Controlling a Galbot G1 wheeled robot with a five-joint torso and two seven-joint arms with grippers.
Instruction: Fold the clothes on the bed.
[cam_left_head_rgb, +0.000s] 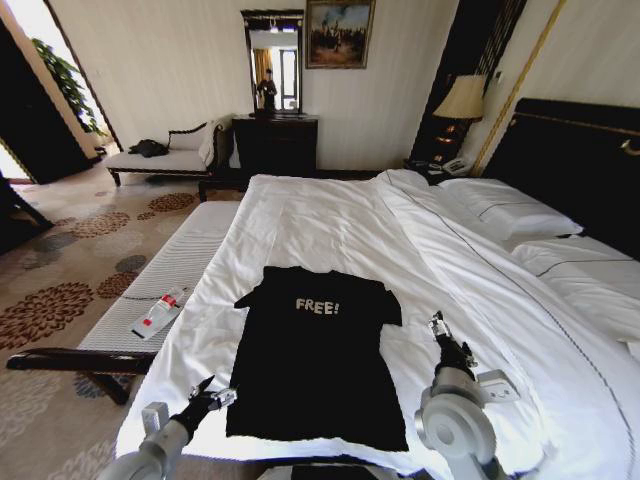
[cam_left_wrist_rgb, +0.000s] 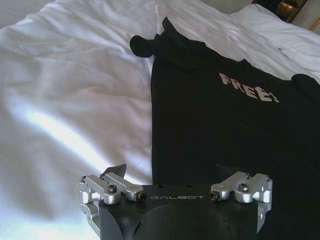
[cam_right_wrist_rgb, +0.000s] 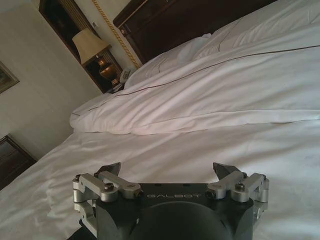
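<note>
Black T-shirt (cam_left_head_rgb: 315, 360) lies flat and unfolded on the bed (cam_left_head_rgb: 330, 220), chest up, white "FREE!" lettering readable, collar toward the far end, hem at the near edge of the mattress; both short sleeves spread out to the sides, the one on the robot's left a bit bunched. In the left wrist view the T-shirt (cam_left_wrist_rgb: 225, 130) fills the area ahead of the claw on the white sheet. Left claw (cam_left_head_rgb: 212, 394) hovers just beside the shirt's near-left hem corner, fingers spread, nothing between them; same in its own view, left claw (cam_left_wrist_rgb: 172, 170) wide apart over the shirt edge. Right claw (cam_left_head_rgb: 440, 330) sits off the shirt's right side, above bare sheet, near but not touching the fabric; right claw (cam_right_wrist_rgb: 167, 170) is spread too, holding nothing, pointed toward the folded duvet (cam_right_wrist_rgb: 210, 100) and pillows (cam_left_head_rgb: 505, 210). A small red-and-white bottle (cam_left_head_rgb: 160, 312) lies on the bench (cam_left_head_rgb: 150, 290) left of the bed.
</note>
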